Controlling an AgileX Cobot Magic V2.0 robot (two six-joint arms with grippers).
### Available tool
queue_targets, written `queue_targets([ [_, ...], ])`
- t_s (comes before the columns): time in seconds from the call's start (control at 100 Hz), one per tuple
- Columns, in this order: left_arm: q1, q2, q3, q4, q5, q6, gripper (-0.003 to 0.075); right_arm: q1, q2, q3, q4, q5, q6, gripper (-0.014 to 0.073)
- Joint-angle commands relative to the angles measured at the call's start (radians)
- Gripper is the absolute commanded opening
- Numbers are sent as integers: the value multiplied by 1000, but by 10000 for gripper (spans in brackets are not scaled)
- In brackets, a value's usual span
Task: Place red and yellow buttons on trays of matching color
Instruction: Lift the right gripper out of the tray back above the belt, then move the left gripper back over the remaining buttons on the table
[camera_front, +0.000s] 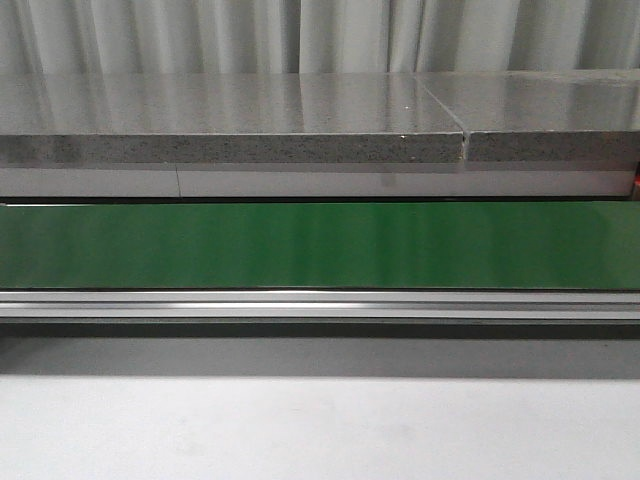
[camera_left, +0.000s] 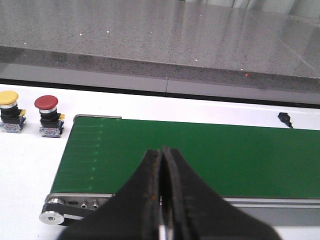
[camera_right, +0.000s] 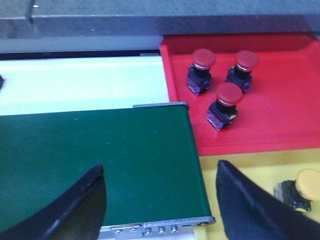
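Beside the green conveyor belt (camera_left: 200, 155), feed end: one yellow button (camera_left: 9, 111), one red button (camera_left: 48, 116), unsorted. Left gripper (camera_left: 161, 200) jaws together; right gripper (camera_right: 160, 200) jaws apart. Red tray (camera_right: 280, 115) holds three. Next, probably: open left, collect one.

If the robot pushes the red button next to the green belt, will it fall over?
Probably, if pushed high. The red button stands upright, with a wide mushroom cap above a narrower, small base, so it looks top-heavy. A low nudge would likelier slide it on the smooth white table.
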Motion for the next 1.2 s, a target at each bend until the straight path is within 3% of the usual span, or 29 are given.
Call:
queue_targets([
  [0.0,-6,8,-28,0,-70,0,-19,40,-56,-35,-5,-41,-29,477],
  [0.31,-6,8,-28,0,-70,0,-19,168,-183,52,-5,-40,-53,446],
  [0.69,-6,8,-28,0,-70,0,-19,171,-260,104,-5,-42,-53,-74],
  [1.19,-6,8,-28,0,-70,0,-19,171,-260,104,-5,-37,-53,-67],
])
